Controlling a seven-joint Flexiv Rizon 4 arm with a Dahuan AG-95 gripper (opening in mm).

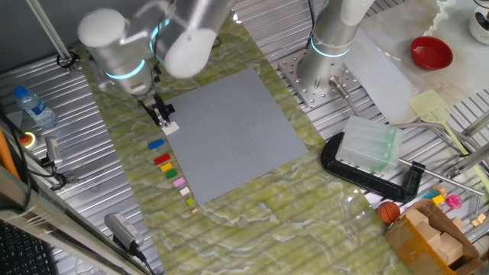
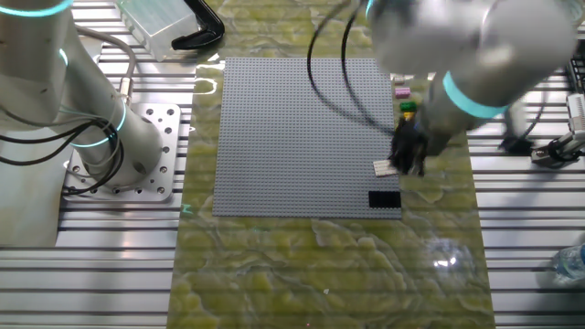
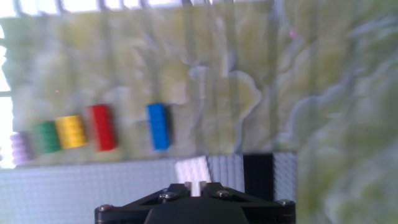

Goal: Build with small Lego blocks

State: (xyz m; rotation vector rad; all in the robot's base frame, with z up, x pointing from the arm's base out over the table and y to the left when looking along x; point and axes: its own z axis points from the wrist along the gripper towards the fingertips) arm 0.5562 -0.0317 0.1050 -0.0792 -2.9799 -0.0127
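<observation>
I have the gripper (image 2: pixel 402 163) partly open above the white brick (image 2: pixel 385 168) at the grey baseplate (image 1: pixel 229 130) edge, just beside the black brick (image 2: pixel 384 199). I'd align studs squarely before pressing down. It's tiny, rectangular; the blue brick (image 3: pixel 158 126) waits off-plate.

Silver-white rounded arm (image 1: pixel 164 34) — glowing cyan joint rings, black cable, black jaws.

tool (image 2: pixel 402 163) above white brick (image 2: pixel 386 168) | black brick (image 2: pixel 384 199) on baseplate (image 2: pixel 292 137) edge
</observation>
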